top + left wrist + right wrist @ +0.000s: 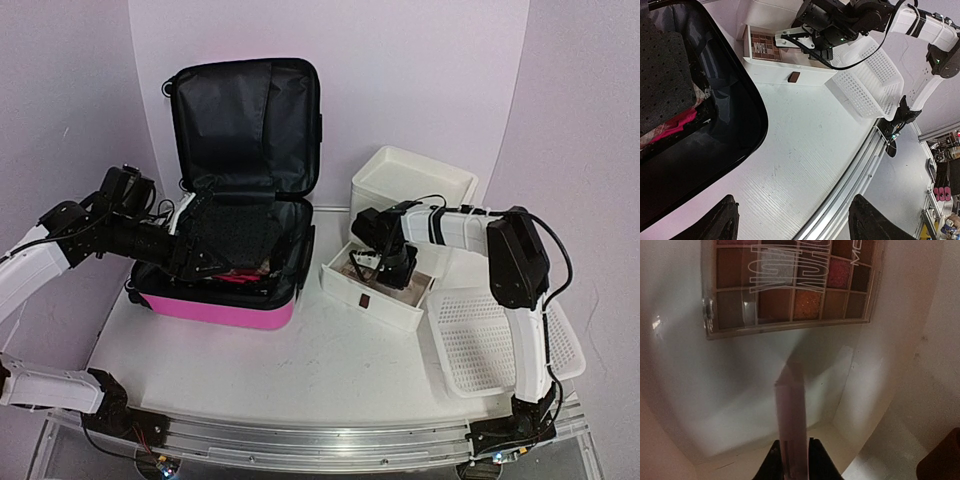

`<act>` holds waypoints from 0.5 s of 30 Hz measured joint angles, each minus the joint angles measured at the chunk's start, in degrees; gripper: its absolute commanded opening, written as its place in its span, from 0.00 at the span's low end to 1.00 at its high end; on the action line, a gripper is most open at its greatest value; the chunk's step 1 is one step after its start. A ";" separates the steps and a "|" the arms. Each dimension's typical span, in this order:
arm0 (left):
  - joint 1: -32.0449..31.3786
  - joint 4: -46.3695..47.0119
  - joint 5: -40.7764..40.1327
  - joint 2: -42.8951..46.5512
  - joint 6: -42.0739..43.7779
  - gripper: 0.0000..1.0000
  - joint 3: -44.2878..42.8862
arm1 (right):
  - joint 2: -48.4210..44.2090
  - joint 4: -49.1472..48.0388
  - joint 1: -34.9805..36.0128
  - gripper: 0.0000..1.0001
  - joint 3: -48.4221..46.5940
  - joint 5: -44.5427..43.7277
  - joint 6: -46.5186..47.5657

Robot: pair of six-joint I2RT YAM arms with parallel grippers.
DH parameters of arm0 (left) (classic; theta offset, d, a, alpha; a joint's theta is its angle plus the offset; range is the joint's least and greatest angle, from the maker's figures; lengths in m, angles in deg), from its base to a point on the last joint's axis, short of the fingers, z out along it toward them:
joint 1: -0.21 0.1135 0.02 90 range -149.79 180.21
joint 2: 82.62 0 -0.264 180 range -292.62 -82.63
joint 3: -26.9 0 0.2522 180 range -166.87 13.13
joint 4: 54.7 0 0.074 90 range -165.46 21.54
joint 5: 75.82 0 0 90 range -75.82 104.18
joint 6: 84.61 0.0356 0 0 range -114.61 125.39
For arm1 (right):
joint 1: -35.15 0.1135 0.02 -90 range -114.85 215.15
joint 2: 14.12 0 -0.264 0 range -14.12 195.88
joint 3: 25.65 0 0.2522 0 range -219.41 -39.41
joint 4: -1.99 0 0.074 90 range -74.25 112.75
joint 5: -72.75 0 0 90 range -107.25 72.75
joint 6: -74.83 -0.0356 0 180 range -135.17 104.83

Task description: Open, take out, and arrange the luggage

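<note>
We are looking at the luggage (215, 308) lying open in the left-centre of the overhead view. Its hot-pink shell is resting on the white surface (300, 370), and its lid (245, 110) is standing upright, showing black fabric lining.

We are judging the shell to be stiff, smooth and probably slippery under hard fingers. The case also looks light for its size, so it may be sliding if pushed. The black zip band (303, 250) along the rim looks like the better place to be taking hold, since a thin edge fits between the fingers.

Inside, a black perforated pad (665, 80) is lying over pink fabric (677, 125). Both look soft, so pinching a raised fold seems wiser than pressing flat.

The left fingers (725, 220) are hanging spread wide apart with nothing between them, beside the luggage's edge. The right fingers (770, 467) are opening around a slim pale item (790, 415), seen edge-on, which we cannot identify. They are reaching inside the pulled-out white drawer (395, 312), where a glossy eyeshadow palette (790, 285) is lying. A white mesh basket (490, 340) is sitting at lower right.
</note>
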State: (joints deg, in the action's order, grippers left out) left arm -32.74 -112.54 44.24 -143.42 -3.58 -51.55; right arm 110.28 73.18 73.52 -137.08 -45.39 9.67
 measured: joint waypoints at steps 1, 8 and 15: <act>0.00 -0.26 -0.26 0.17 0.02 0.76 0.02 | 0.02 -0.09 -0.13 0.31 0.07 -0.09 0.04; 0.00 -1.05 -0.48 0.50 0.02 0.76 0.02 | -0.11 0.00 -0.13 0.54 0.57 2.38 -1.84; 0.00 -1.11 -0.46 0.00 0.00 0.76 -0.04 | -7.02 4.26 -0.09 0.61 0.87 10.73 -7.10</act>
State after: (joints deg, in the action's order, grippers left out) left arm -32.74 -113.65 43.78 -143.42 -3.58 -51.59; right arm 103.27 77.44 73.43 -136.20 -34.66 2.57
